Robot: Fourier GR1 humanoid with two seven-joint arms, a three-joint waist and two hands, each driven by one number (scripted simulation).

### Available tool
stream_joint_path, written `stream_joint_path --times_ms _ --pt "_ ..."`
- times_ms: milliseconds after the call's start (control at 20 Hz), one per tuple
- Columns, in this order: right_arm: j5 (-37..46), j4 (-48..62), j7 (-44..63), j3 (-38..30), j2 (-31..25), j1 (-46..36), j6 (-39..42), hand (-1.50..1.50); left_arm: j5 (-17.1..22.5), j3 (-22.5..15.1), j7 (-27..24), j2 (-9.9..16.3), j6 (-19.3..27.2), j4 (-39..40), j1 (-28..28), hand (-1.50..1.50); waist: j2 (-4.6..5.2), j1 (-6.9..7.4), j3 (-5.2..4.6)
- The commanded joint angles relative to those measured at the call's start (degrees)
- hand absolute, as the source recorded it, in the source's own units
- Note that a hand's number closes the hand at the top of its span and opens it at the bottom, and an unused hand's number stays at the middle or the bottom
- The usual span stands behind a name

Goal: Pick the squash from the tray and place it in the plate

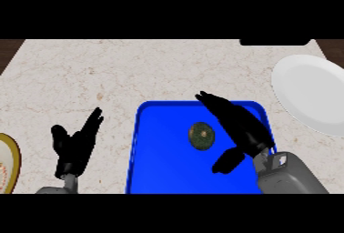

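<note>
A dark green, rounded squash (201, 135) lies near the middle of the blue tray (158, 159). My right hand (238, 125) hovers over the tray just right of the squash, fingers straight and pointing up-left, thumb spread below; it is open and holds nothing. The white plate (312, 93) sits at the right edge of the counter, beyond the tray's right rim. My left hand (77, 143) rests open at the lower left, fingers up, left of the tray.
A yellow-rimmed dish (8, 161) pokes in at the left edge beside my left hand. A dark object (275, 41) sits at the counter's far right back. Beige stone counter lies beyond the tray.
</note>
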Motion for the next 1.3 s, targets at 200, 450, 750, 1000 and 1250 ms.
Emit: stream_joint_path --times_ms 200,450,750,1000,1250 --pt "9.2 3.3 0.3 1.3 3.5 0.7 -0.6 -1.5 -2.5 -1.8 -1.6 -2.9 -0.1 0.3 3.5 0.0 0.22 -0.06 -0.36" --pt "14.9 4.5 1.2 3.2 5.4 3.5 -2.8 -1.5 0.2 1.1 1.3 -0.9 -2.9 -1.0 2.9 0.0 0.21 -0.14 -0.36" --pt "14.2 12.5 -4.9 -0.6 7.5 0.6 -2.4 -1.5 -3.1 0.0 -3.0 -4.2 -1.4 4.8 1.8 0.0 0.34 -0.05 -0.36" --pt "15.8 15.6 -5.3 -2.1 8.4 -2.3 1.4 -1.5 -1.8 1.7 -2.3 -3.3 -3.6 4.5 0.9 0.0 0.32 -0.05 -0.37" --pt "21.7 16.2 -11.4 3.1 6.0 1.3 -0.6 1.5 -1.5 2.3 1.8 -3.0 -3.1 0.4 0.5 0.0 0.25 -0.1 -0.35"
